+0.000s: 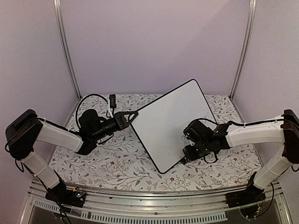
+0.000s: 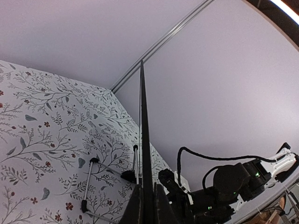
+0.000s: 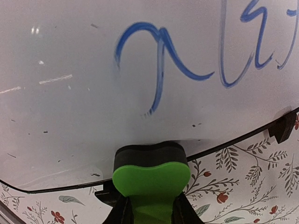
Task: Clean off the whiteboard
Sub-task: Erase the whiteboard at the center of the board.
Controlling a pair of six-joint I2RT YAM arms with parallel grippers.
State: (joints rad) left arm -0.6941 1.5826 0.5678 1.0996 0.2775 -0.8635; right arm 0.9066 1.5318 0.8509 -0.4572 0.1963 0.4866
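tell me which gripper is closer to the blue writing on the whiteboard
Right. The right gripper holds the green eraser just below the blue writing; the left gripper clamps the opposite edge of the whiteboard.

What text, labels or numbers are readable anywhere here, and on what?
Whiteboard: blue marker handwriting, looping strokes cut off at the frame's top; not readable as words.
Green eraser: no print visible.
Elsewhere: nothing legible.
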